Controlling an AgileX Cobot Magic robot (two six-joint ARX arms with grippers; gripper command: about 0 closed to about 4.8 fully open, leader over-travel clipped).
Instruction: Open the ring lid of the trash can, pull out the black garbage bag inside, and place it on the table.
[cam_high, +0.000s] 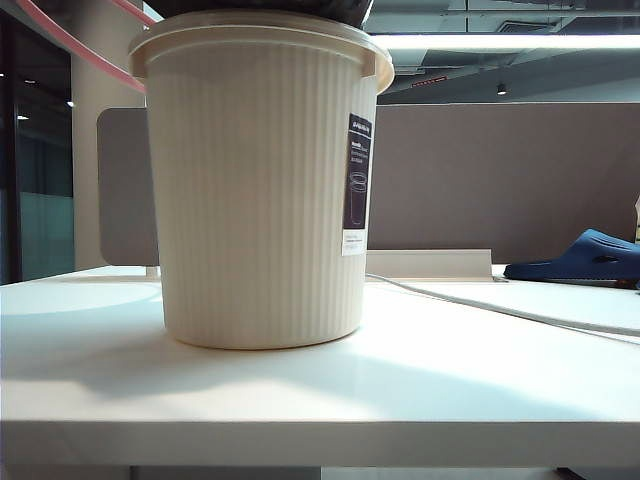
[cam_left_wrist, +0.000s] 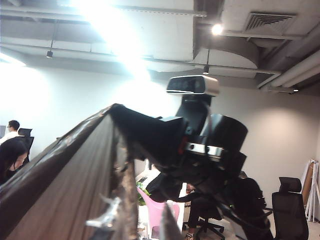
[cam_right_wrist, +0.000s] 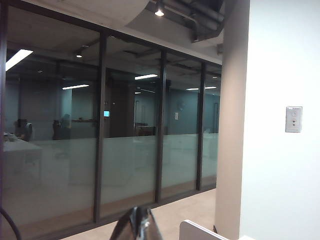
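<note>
The black garbage bag (cam_left_wrist: 65, 180) is stretched up out of the trash can (cam_high: 258, 190), long axis running up toward the right hand (cam_left_wrist: 150, 132), which sits pressed together, pinching the bag's top, while a pink object rises behind the can's far-left rim. The left hand is slightly open. My worry: the film tears or slips, or the tall can tips on the worktop (cam_high: 320, 400) as the bag drags.
</note>
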